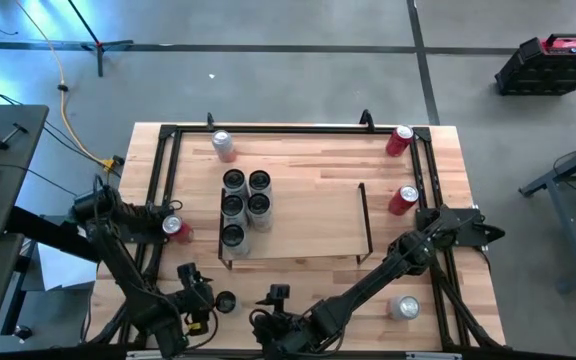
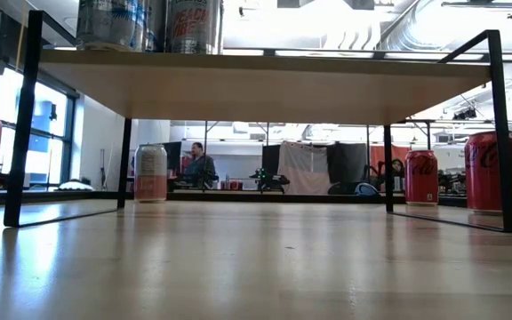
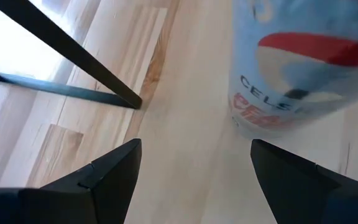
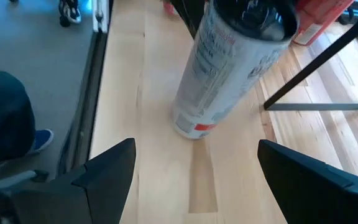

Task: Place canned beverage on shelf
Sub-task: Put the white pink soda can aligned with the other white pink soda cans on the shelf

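A dark-topped, pale Celsius can (image 1: 225,300) stands on its base on the table, just in front of the shelf's near left corner. It fills the upper right of the left wrist view (image 3: 303,68) and the middle of the right wrist view (image 4: 229,68). My left gripper (image 1: 204,298) (image 3: 194,180) is open just left of the can. My right gripper (image 1: 260,312) (image 4: 196,162) is open on the can's right and points at it. The shelf (image 1: 308,215) (image 2: 265,84) carries several cans (image 1: 245,205) at its left end.
Loose cans stand around the shelf: a red-and-white one at the left (image 1: 175,228), a pale one at the far left (image 1: 223,143), two red ones at the right (image 1: 399,140) (image 1: 403,200), and a silver one at the near right (image 1: 403,307). Black rails (image 1: 158,190) edge the table.
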